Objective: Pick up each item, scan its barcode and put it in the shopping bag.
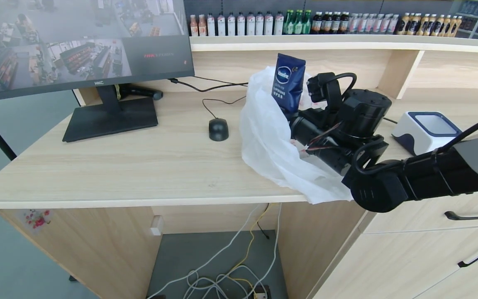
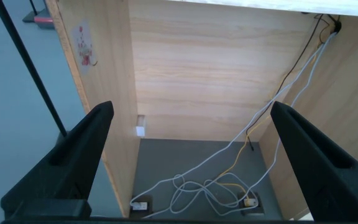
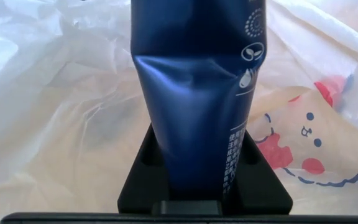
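A dark blue tube (image 1: pixel 289 85) stands upright over the mouth of the white plastic shopping bag (image 1: pixel 270 137) on the wooden counter. My right gripper (image 1: pixel 293 117) is shut on the tube's lower end, at the bag's opening. In the right wrist view the blue tube (image 3: pixel 197 93) rises between the jaws, with the white bag (image 3: pixel 61 106) behind it and a cartoon print (image 3: pixel 303 149) on the bag. The white barcode scanner (image 1: pixel 425 131) sits to the right of the bag. My left gripper (image 2: pixel 188 162) hangs open below the counter, facing the cables on the floor.
A monitor (image 1: pixel 77 41) stands at the counter's back left, with a black mouse (image 1: pixel 218 128) and its cord between it and the bag. A raised shelf with several bottles (image 1: pixel 305 23) runs along the back. Drawers (image 1: pixel 467 216) lie under the right side.
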